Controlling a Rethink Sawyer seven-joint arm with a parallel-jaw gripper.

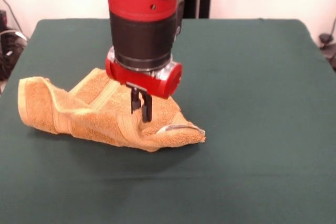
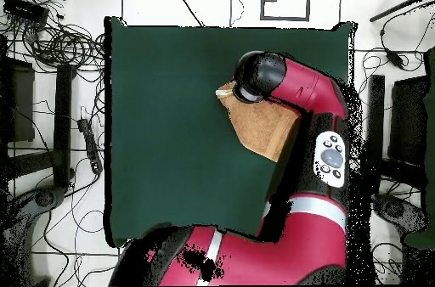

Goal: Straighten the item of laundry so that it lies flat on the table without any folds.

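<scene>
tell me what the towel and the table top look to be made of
Towel: looks like terry cotton, orange-tan, with a fuzzy looped pile, flatter woven stripe bands and soft folds. Table: its top looks covered in dark green felt-like cloth, matte with no glare; what lies beneath is hidden.

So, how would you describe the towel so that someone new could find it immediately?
Look at the dark green table, on the side where the red and black arm comes down. Under the claw lies the towel: an orange-tan terry cloth, crumpled and folded over itself. It is the only cloth item on the table, with a small white tag at one corner.
</scene>
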